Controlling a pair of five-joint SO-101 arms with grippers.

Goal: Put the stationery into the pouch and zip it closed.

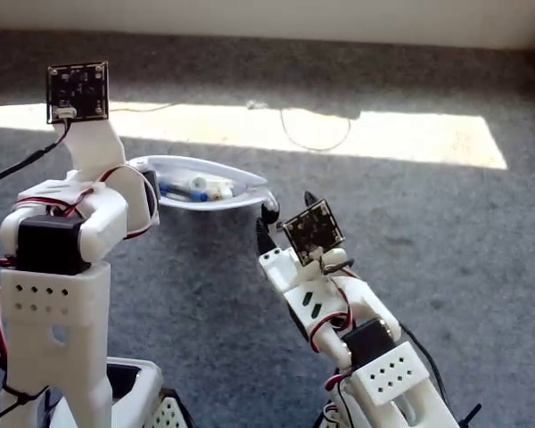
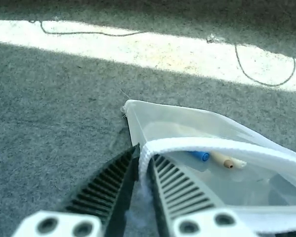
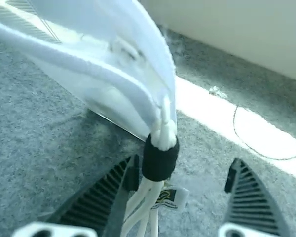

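Left gripper [image 2: 142, 151]: pressed almost together, pinching the white rim of the pouch [image 2: 187, 126] at one end; the ribbed black fingers [image 2: 107, 180] lie to either side of the rim band.
Right gripper [image 3: 183, 165]: spread wide, gripping nothing; the zip pull [image 3: 160, 158] hangs between the jaws, close against one finger [image 3: 101, 195] and well apart from the other.
Pouch position: held up off the grey carpet [image 1: 446, 241] between the two arms, one end at the left arm and the other end by the right gripper [image 1: 266, 223] in the high view.
Pouch look: translucent white plastic, boat-shaped, tapering to a point at each end; its mouth gapes, and a thick woven white band [image 2: 222, 145] runs along the rim.
Contents: pens [image 1: 196, 189] lie along the bottom, one with a blue cap [image 2: 200, 156] and one with a beige tip [image 2: 228, 163].
Zip pull: a short black cylinder, matte, with white cords [image 3: 140, 212] running down from it and a small tag [image 3: 171, 197] beside them.
Carpet: short, rough pile, crossed by a bright strip of sunlight [image 1: 410, 138] where a thin cable [image 1: 316, 143] loops.
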